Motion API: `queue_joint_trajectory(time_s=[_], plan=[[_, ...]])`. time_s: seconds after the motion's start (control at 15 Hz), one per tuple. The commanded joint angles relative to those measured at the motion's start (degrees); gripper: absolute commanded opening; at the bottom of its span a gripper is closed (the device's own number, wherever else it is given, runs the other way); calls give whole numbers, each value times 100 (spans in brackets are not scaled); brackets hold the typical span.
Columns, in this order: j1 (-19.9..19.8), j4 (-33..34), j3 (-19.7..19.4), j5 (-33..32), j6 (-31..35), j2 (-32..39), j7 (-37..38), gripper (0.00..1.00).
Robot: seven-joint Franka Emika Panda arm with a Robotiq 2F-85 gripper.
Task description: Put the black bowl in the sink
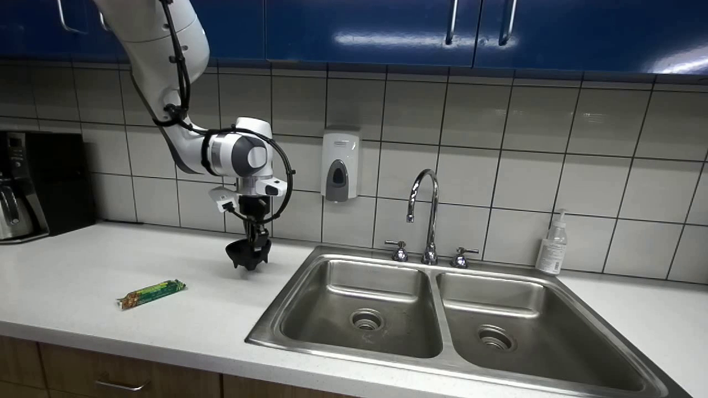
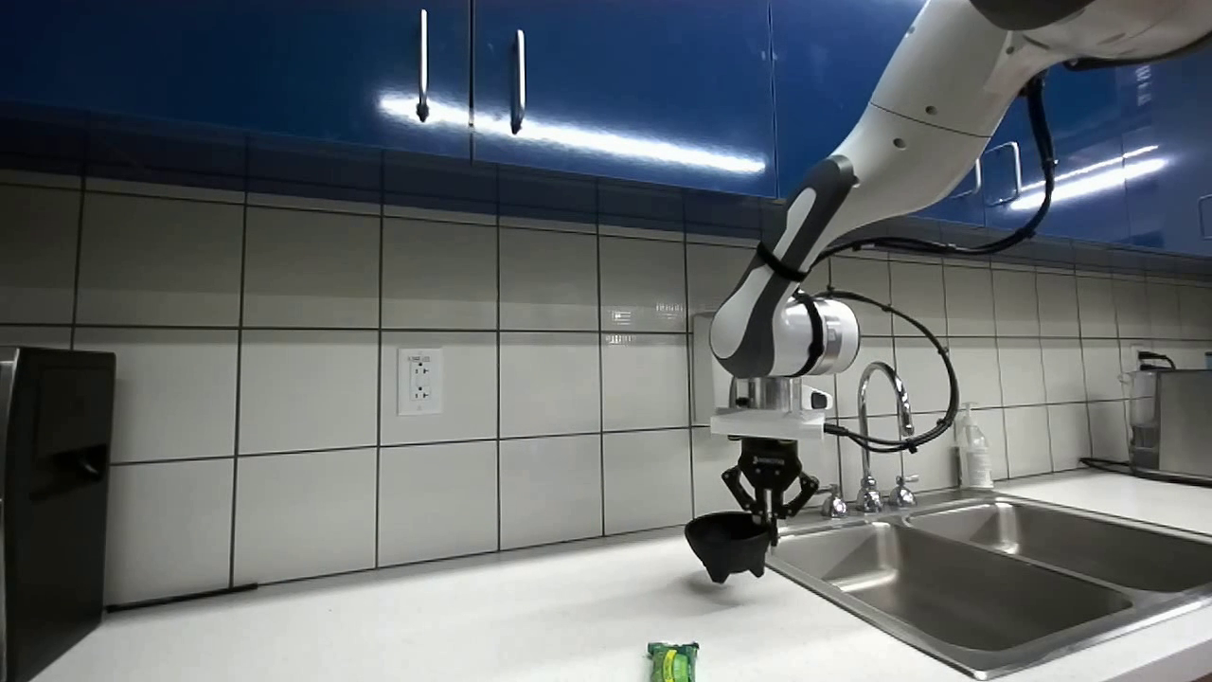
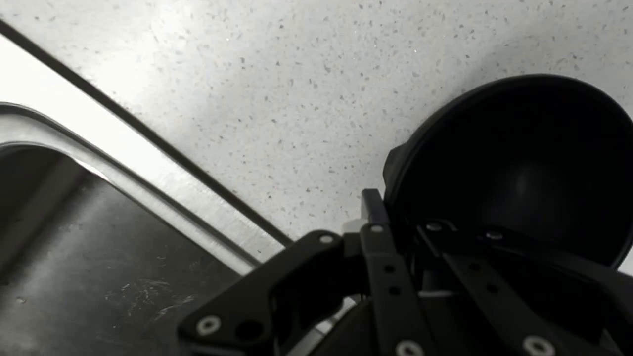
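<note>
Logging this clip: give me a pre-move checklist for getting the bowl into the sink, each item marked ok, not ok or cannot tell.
1. Gripper on the black bowl: ok; it pinches the rim at one side.
2. Bowl off the countertop: ok, it seems; its feet look raised in both exterior views.
3. Bowl above the sink: not ok; it hangs beside the nearest basin, over the countertop.
4. Faucet apart from the bowl: ok; it stands at the sink's back edge.
5. Grip firm enough to carry: cannot tell from these pictures.
</note>
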Motion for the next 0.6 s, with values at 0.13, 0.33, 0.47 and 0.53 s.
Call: queue_joint_trajectory(time_s=[0.13,0.33,0.47,0.53], plan=[[-154,-618,-148,188,231,-616,-191,2],[-306,-747,-256,226,262,-775,-268,2],[-445,-768,-327,279,268,-843,-402,2],[-529,-761,-370,324,269,-861,-513,2]])
